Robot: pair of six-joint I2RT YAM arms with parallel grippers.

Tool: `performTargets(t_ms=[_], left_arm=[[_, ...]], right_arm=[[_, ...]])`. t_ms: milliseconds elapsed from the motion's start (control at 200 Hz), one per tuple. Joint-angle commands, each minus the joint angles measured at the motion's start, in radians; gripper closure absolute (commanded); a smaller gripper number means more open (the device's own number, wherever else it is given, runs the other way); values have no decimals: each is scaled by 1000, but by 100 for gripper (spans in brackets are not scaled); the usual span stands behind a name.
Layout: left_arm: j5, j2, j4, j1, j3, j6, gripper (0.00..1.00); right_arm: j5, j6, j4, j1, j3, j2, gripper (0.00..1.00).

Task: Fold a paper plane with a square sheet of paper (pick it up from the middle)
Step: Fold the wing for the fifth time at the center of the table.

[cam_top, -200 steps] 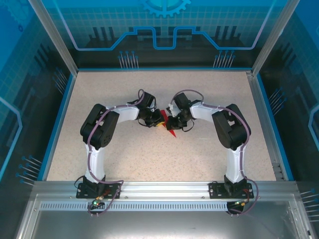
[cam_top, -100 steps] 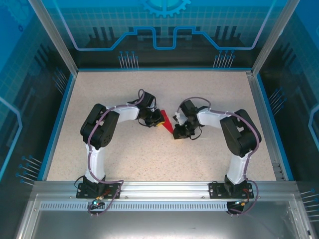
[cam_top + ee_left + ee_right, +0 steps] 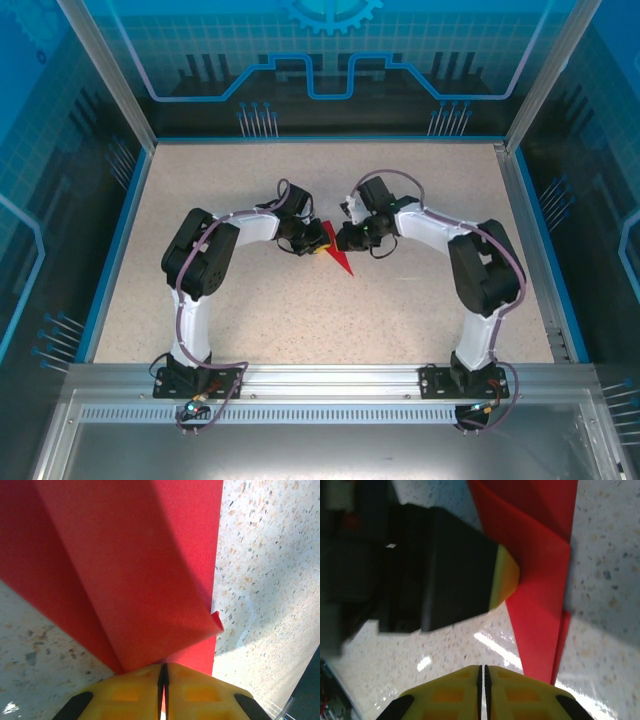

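The paper plane (image 3: 339,257) is a narrow folded red dart lying on the table between the two arms, its point toward the near side. My left gripper (image 3: 319,243) is shut on its left edge. In the left wrist view the red folds (image 3: 145,565) rise straight out of the closed yellow jaws (image 3: 163,671). My right gripper (image 3: 344,238) sits just right of the plane, shut and empty. In the right wrist view its closed jaws (image 3: 482,673) hover over bare table beside the red paper (image 3: 540,605), facing the left gripper's fingers (image 3: 506,577).
The speckled beige table (image 3: 300,320) is bordered by a low blue rim (image 3: 120,230) and glass walls on aluminium posts (image 3: 105,75). Both arms bend inward and meet at the table's middle, with open surface all around them.
The right gripper swung out to the near right of the plane, then came back up close beside the left gripper. The left gripper kept its hold and barely moved.
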Motion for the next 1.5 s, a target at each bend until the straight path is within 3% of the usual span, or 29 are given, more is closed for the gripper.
performTargets(t_ms=[0, 425, 730, 1040, 1496], left_arm=[[-69, 39, -58, -3, 2, 30, 88], [-85, 19, -100, -2, 41, 56, 88], [-78, 40, -125, 33, 117, 198, 84], [-36, 39, -98, 57, 130, 284, 82], [-87, 71, -125, 74, 133, 289, 81]], right_arm=[[-5, -2, -13, 17, 18, 66, 88], [74, -24, -66, 4, -32, 150, 88], [124, -35, -100, -10, -72, 165, 88], [114, -31, -95, -12, -78, 167, 89], [112, -28, -95, -13, -79, 182, 89]])
